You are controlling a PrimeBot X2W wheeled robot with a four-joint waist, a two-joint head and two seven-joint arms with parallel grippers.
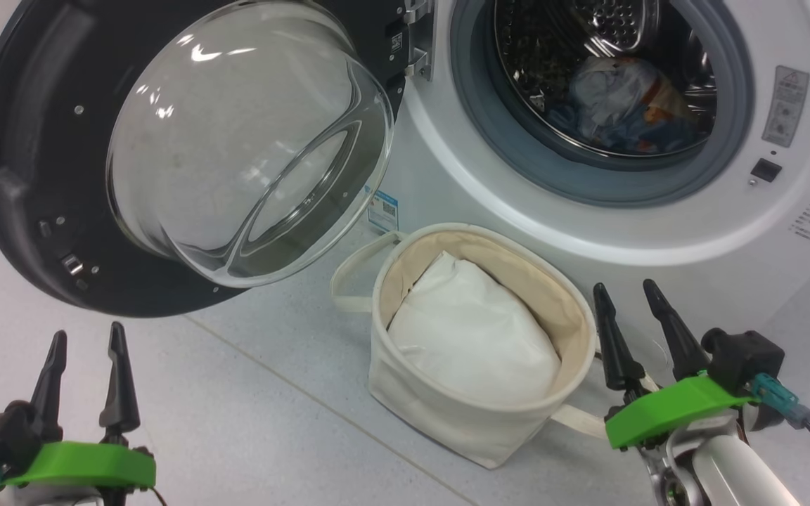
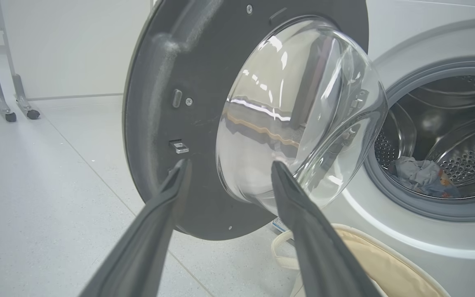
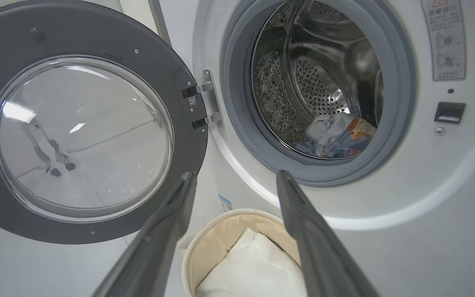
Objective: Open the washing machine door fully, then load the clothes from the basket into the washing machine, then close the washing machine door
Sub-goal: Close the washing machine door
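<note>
Washer [image 1: 658, 232]: white front-loader, mouth open, grey ring [image 1: 728, 140] round the drum [image 1: 588, 28].
Door [image 1: 18, 176]: swung out wide to the robot's left, inner face and glass bowl towards the camera.
Floor [image 1: 236, 422]: pale grey tile.
Basket [image 1: 447, 414]: on the floor just before the washer, below the mouth, with the door's lower edge to its left. A white bundle [image 1: 472, 330] lies inside it.
Clothes [image 1: 616, 98]: light blue with orange patches, heaped low in the drum.

Head view: both grippers.
- Left gripper [image 1: 88, 330]: lower left, below the door rim, fingers spread wide, nothing between them.
- Right gripper [image 1: 624, 284]: just right of the basket, spread wide too, empty.

Left wrist view: looks at the door's inner rim and bowl. It adds wheeled frame legs [image 2: 10, 103] by the far wall and a small metal catch [image 2: 178, 146] on the rim.

Right wrist view: looks over the basket into the drum. It gives the hinge [image 3: 204, 103] plainly, plus a dark latch socket [image 3: 450, 112] and a warning sticker [image 3: 443, 41] right of the mouth.

Blue label [image 1: 382, 211]: low on the washer front, behind the basket.
</note>
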